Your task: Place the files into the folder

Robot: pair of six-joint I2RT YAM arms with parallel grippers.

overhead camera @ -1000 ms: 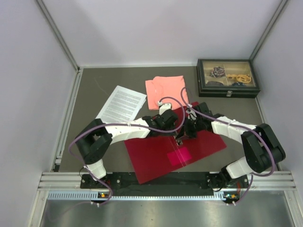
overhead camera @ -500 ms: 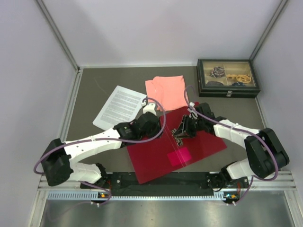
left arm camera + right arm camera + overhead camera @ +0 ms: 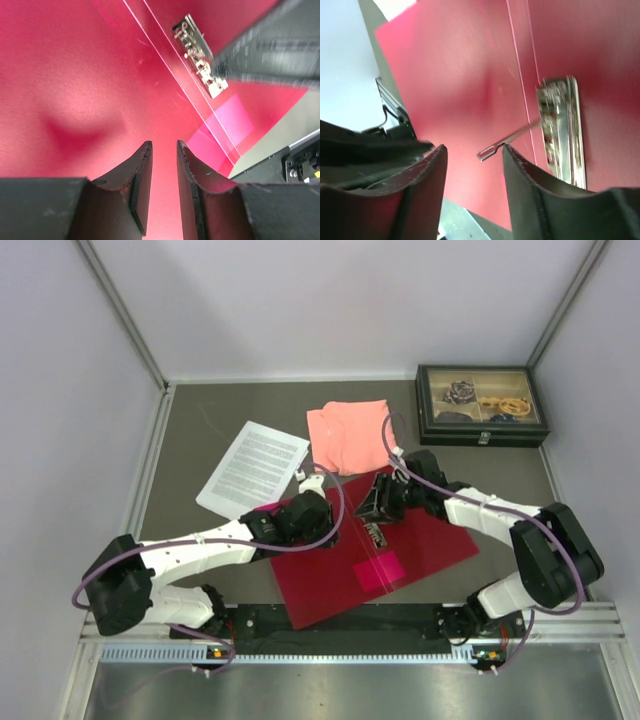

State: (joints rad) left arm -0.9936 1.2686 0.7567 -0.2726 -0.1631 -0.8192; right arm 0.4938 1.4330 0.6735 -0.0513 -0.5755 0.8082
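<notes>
Top external — left hand (image 3: pixel 330 530) and right hand (image 3: pixel 373 518) over open folder (image 3: pixel 325 580).

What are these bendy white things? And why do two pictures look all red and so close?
They are two robot arms. The top picture looks down from above. The other two come from small cameras on each wrist, so you see the black fingers of the left end effector and the right end effector up close. Both are open and hold nothing. The red is an open folder with a metal clip inside. The printed paper files lie beside it, not yet in. A pink cloth and a dark box sit farther back.
</notes>
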